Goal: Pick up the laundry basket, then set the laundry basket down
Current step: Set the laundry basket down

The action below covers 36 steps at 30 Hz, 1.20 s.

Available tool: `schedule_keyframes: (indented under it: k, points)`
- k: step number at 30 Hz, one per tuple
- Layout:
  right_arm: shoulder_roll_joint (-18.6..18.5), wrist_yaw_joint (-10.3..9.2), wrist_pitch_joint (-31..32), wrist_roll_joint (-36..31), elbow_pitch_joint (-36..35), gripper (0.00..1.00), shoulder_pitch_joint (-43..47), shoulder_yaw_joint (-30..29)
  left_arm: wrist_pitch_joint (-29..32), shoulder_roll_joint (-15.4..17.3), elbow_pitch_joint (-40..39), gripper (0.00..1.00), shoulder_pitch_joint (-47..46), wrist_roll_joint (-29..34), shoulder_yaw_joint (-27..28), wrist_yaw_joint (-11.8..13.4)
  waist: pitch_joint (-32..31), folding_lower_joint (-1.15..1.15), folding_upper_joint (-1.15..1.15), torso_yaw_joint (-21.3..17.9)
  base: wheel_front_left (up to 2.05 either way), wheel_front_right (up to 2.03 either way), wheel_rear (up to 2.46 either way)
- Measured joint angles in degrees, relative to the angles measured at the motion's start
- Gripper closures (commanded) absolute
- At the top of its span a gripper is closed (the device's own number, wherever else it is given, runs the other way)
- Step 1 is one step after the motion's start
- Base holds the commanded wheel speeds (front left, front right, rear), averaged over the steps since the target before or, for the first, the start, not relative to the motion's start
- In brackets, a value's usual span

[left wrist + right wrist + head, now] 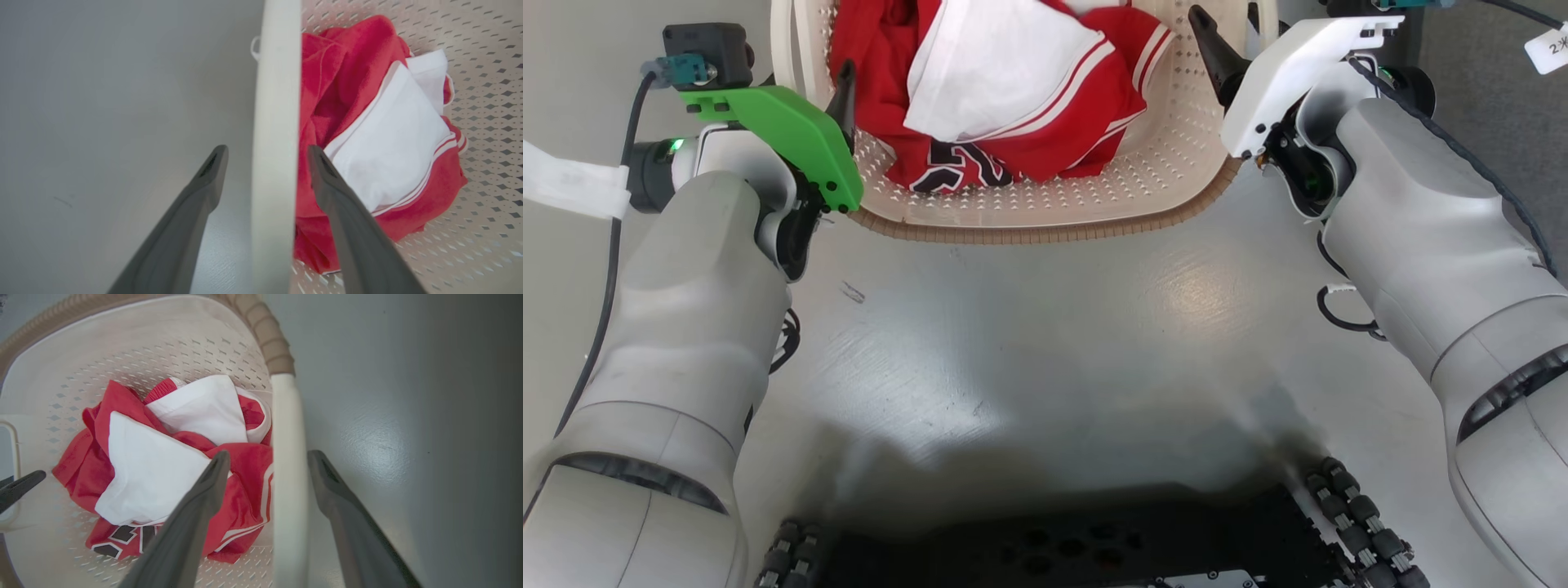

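Left gripper (267, 157) and right gripper (267, 457) each stand parted astride a white side handle, not yet pinching. The small cream perforated plastic laundry basket with its brown woven-look rim (1045, 233) lies at twelve o'clock, with its handles at eleven and one. Red and white clothes (1029, 90) lie inside. Nothing blocks either grip.

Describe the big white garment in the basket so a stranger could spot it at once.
On the grey floor sits a cream perforated plastic laundry basket with a brown woven-look rim. On its heap of red clothes lies the broad white cloth, plain white where its neighbours are red with stripes.
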Motion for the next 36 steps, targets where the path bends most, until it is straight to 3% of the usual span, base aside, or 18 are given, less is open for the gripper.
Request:
schedule_keyframes:
  k: [18,36]
  points:
    - [0.04,0.00,-1.13,0.60,1.82,0.00,3.47,0.38,-2.16,-0.01,1.75,0.00,3.74,-0.30,-0.29,-0.54,-7.52,0.00,0.00,-0.59,0.00,0.00,0.00]
    - [0.08,0.54,-5.57,0.66,2.38,0.00,9.09,0.90,-6.77,0.05,-0.44,0.00,9.26,-1.48,-0.29,-0.56,-19.20,0.00,0.00,-1.11,0.00,0.00,0.00]
